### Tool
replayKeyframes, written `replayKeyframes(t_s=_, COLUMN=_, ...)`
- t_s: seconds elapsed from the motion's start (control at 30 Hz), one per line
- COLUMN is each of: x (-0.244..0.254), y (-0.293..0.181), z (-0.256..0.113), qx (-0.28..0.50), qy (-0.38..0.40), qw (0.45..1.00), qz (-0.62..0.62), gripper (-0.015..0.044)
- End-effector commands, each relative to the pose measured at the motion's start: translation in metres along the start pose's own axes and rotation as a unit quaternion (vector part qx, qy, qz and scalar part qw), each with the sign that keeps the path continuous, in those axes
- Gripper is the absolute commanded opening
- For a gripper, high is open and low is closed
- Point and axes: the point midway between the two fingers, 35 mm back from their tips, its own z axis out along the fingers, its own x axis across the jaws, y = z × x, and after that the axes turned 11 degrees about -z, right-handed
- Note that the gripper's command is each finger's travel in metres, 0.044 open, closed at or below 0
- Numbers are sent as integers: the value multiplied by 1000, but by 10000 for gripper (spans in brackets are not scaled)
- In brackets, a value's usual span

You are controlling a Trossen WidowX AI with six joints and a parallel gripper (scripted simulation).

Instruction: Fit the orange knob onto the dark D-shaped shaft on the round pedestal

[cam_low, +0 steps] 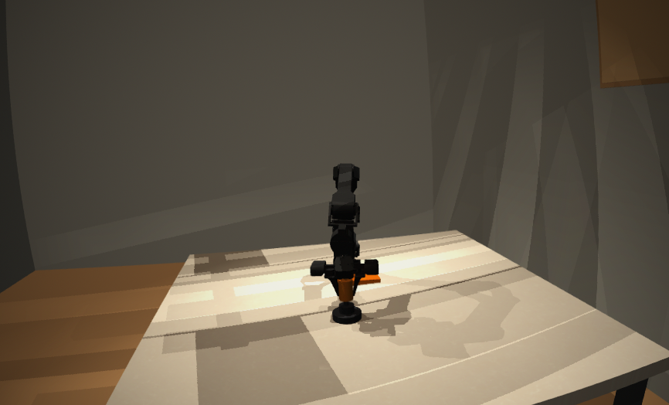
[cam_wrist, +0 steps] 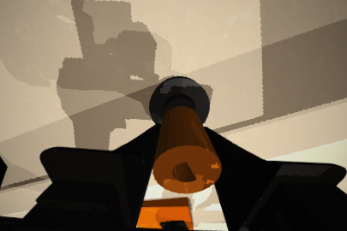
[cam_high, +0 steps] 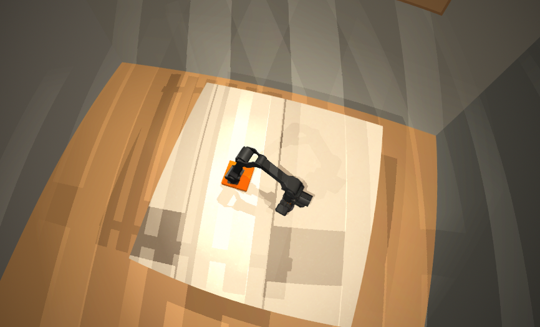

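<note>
The orange knob [cam_low: 345, 290] [cam_wrist: 187, 156] stands upright between the fingers of my gripper [cam_low: 345, 296] [cam_wrist: 181, 129], which is shut on it. In the wrist view the hole in its top face looks D-shaped, with its straight edge toward the right. The black round pedestal [cam_low: 346, 315] [cam_wrist: 159, 104] is directly below the knob. The knob's lower end is at the pedestal's narrow dark upper part, above the wide base. The shaft's flat side is hidden, and how far the shaft is in the hole cannot be told. In the top view the arm mostly hides the knob and pedestal.
An orange square plate [cam_high: 241, 183] [cam_low: 371, 279] [cam_wrist: 166, 214] lies under the arm's base [cam_high: 234, 175], behind the pedestal in the exterior view. The pale table [cam_high: 318, 248] [cam_low: 434, 381] carries striped light and the arm's shadows.
</note>
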Motion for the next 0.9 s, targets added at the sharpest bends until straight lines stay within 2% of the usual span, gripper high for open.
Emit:
replayKeyframes(t_s=0.0, x=0, y=-1, z=-4, qx=-3, qy=-1, qw=1000, qz=7, gripper=0)
replayKeyframes(t_s=0.23, x=1, y=-1, z=-5, qx=-3, qy=0, qw=994, qz=107, gripper=0)
replayKeyframes(t_s=0.87, x=0, y=-1, z=1, qx=-3, qy=0, qw=994, qz=107, gripper=0)
